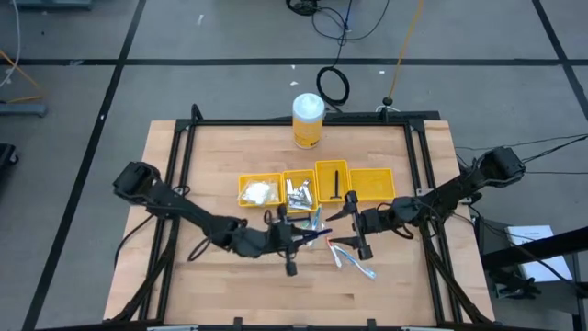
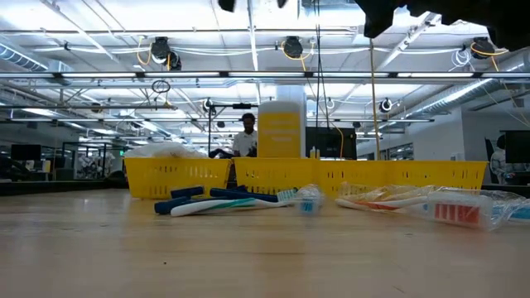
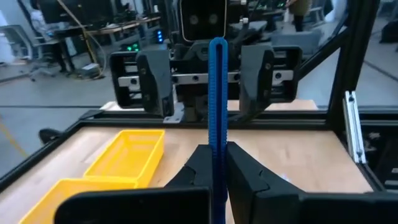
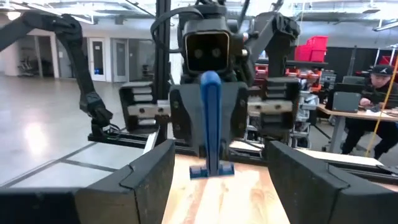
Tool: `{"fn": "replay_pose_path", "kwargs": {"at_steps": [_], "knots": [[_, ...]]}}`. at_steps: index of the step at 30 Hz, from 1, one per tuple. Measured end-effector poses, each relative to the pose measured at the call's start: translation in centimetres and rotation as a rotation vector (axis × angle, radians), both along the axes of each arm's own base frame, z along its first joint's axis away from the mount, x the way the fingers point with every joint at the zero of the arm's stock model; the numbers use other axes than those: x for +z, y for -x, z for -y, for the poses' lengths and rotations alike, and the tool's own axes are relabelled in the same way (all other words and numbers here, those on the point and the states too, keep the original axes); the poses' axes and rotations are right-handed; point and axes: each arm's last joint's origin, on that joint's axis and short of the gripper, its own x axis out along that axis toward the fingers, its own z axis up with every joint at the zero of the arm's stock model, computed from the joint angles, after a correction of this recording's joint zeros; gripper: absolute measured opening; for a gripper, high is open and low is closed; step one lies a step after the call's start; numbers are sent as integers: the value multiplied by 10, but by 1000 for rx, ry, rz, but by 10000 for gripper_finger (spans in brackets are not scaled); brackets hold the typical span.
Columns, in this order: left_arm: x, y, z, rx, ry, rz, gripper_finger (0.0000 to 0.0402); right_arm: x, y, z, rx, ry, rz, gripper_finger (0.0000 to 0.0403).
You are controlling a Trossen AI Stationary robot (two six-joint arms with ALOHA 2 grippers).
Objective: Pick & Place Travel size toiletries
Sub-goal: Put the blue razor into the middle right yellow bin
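Observation:
My left gripper (image 3: pixel 217 155) is shut on a dark blue razor (image 3: pixel 217 99), held above the table's middle, in front of the yellow bins (image 1: pixel 371 184). My right gripper (image 4: pixel 217 149) faces it at the same height, open, its fingers standing either side of the razor without touching it. More toiletries lie on the table below: toothbrushes (image 2: pixel 240 203), a second razor (image 2: pixel 186 194) and wrapped toothbrushes (image 2: pixel 447 207). White packets (image 1: pixel 260 191) and silvery sachets (image 1: pixel 299 191) lie in the bins. My left gripper pinches the razor's handle (image 4: pixel 210 118) between its two fingers, which come in about level from the table's left and lie across the handle. The razor stands upright, its T-shaped head (image 4: pixel 211 169) below the fingers and its rounded end (image 3: pixel 217 43) above. It is clear of the table.
A row of yellow bins (image 1: pixel 332 181) stands behind the grippers, and a tall yellow canister with a white lid (image 1: pixel 308 119) stands at the far edge. A black frame (image 1: pixel 184 138) rims the wooden table. People work at desks in the room beyond.

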Motion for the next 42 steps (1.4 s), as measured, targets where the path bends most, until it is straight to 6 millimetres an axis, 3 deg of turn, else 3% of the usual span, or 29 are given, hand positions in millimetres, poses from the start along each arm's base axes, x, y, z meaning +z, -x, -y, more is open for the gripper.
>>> {"fn": "replay_pose_path", "kwargs": {"at_steps": [6,13,17,25,34,42], "knots": [[-11,-17,-16,-60,37,36,6,0,0,0,-1,-1,1,242],[-16,-23,-21,-71,45,52,5,0,0,0,-2,0,1,225],[-15,-23,-20,-74,47,56,14,0,0,0,-1,0,1,176],[-15,-23,-20,-74,56,58,11,1,0,0,-5,27,15,22],[-15,-22,-19,-67,154,67,71,-1,0,0,-11,45,-2,23],[27,-20,6,-81,52,138,194,-17,-6,15,-144,72,-162,23]]}}
